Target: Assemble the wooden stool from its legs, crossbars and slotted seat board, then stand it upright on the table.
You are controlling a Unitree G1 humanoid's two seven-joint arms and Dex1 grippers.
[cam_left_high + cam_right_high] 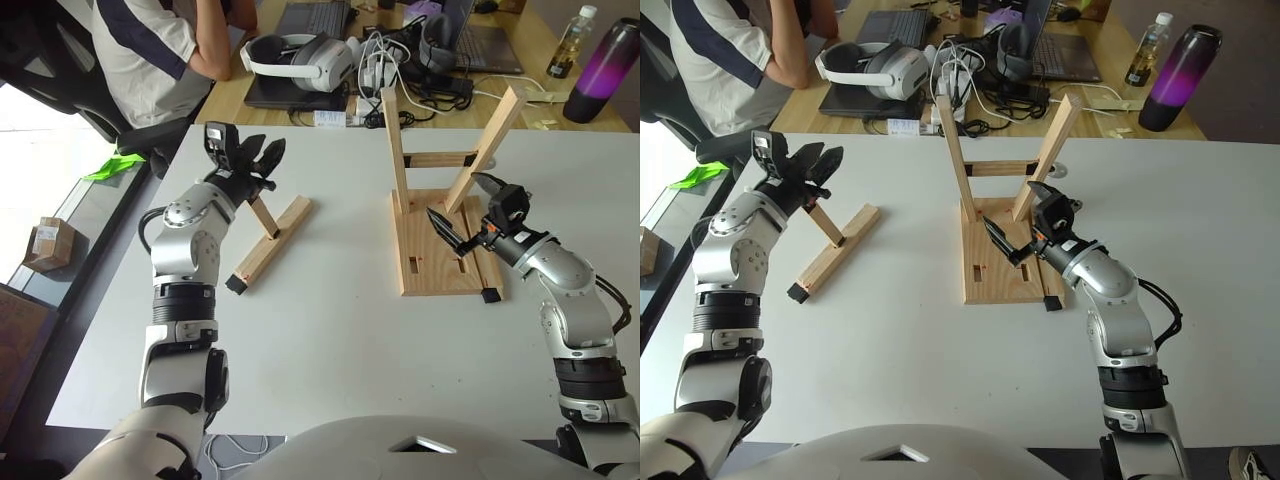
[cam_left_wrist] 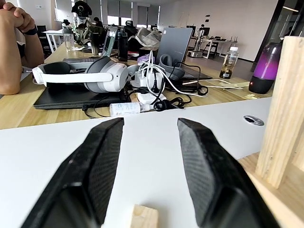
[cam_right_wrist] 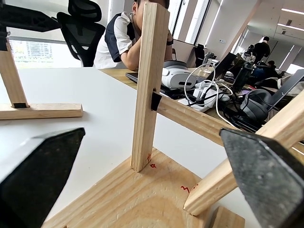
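Observation:
The slotted seat board (image 1: 432, 262) lies flat on the white table. Two legs (image 1: 397, 150) (image 1: 492, 140) stand up from it, tilted apart and joined by a crossbar (image 1: 440, 159). Another leg (image 1: 490, 292) lies along the board's right edge. My right gripper (image 1: 470, 212) hovers open just above the board beside the right standing leg (image 3: 247, 156). Further left a loose leg (image 1: 272, 243) lies on the table with a short crossbar (image 1: 263, 215) sticking up from it. My left gripper (image 1: 255, 160) is open over that crossbar's top end (image 2: 142, 216), which sits below the fingers (image 2: 95, 166).
Behind the white table a wooden desk holds a white headset (image 1: 300, 55), laptops, tangled cables (image 1: 400, 60), a water bottle (image 1: 568, 40) and a purple bottle (image 1: 603, 70). A person sits at its left end. The table's front half is bare (image 1: 330, 350).

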